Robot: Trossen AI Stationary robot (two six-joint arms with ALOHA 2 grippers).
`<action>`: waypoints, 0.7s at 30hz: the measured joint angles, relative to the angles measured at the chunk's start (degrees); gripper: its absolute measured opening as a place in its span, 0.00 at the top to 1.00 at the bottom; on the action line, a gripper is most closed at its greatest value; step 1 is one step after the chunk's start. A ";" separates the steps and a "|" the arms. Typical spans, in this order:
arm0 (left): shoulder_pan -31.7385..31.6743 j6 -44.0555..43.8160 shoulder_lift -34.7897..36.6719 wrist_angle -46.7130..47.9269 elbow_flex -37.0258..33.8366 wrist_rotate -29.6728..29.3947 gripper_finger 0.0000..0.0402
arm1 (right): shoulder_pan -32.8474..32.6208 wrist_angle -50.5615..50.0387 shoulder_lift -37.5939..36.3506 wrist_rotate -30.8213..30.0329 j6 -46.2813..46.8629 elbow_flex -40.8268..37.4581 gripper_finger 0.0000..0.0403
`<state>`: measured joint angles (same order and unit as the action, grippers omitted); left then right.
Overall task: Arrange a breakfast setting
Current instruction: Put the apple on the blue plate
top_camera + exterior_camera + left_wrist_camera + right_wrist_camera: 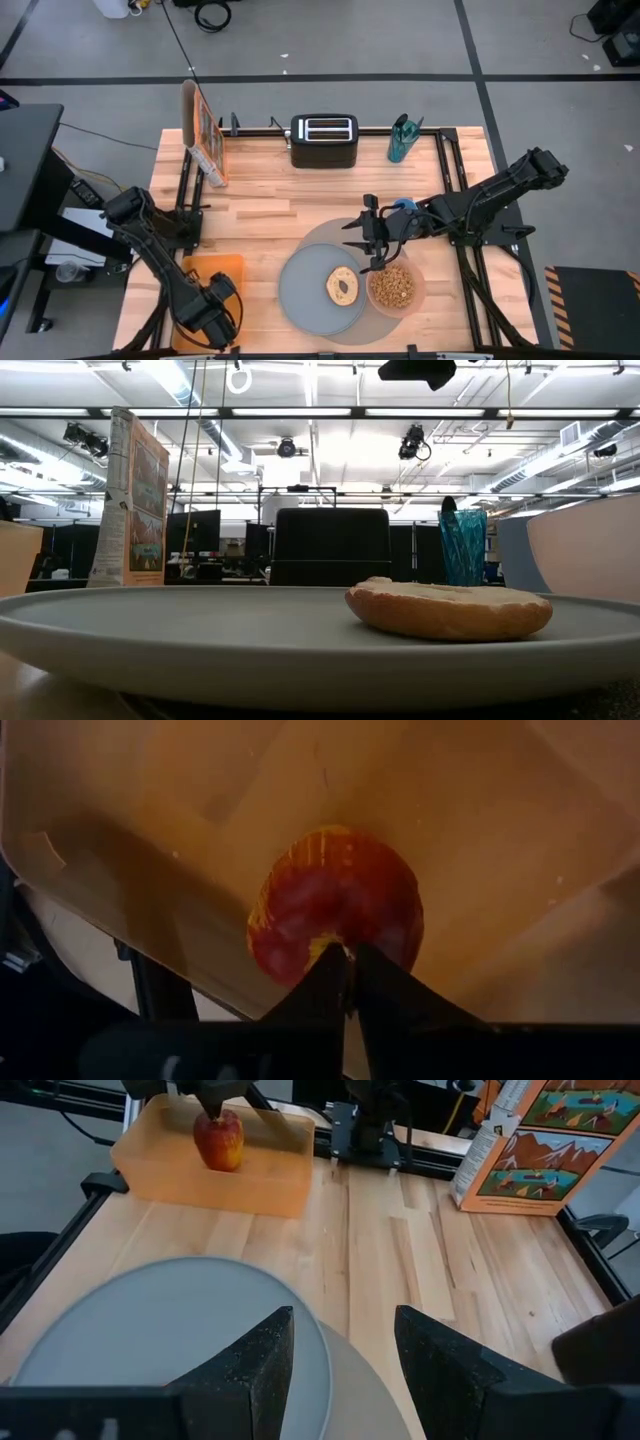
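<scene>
Apple (219, 1140) sits in the orange tray, the clenched left jaws (347, 955) at its stem, ready for the mat (325, 235); right jaws (342, 1345) released near the bowl (393, 289).

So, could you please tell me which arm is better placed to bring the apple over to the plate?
The left. Its end effector is already at the small red apple in the orange tray, fingers pinched at its stem. The right end effector is open above the mat.

Pale wood-plank table (260, 215), matt grey plate (305, 290), glossy apple (219, 1140), translucent plastic tray (230, 1175)
</scene>
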<state>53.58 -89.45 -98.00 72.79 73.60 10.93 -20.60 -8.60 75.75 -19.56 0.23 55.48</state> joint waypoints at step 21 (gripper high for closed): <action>-5.00 6.48 11.87 2.98 0.11 -5.27 0.96 | 0.21 -0.58 0.00 0.23 2.66 0.02 0.55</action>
<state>48.58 -82.98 -86.12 75.77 73.71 5.67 -20.39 -9.18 75.75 -19.33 2.89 55.51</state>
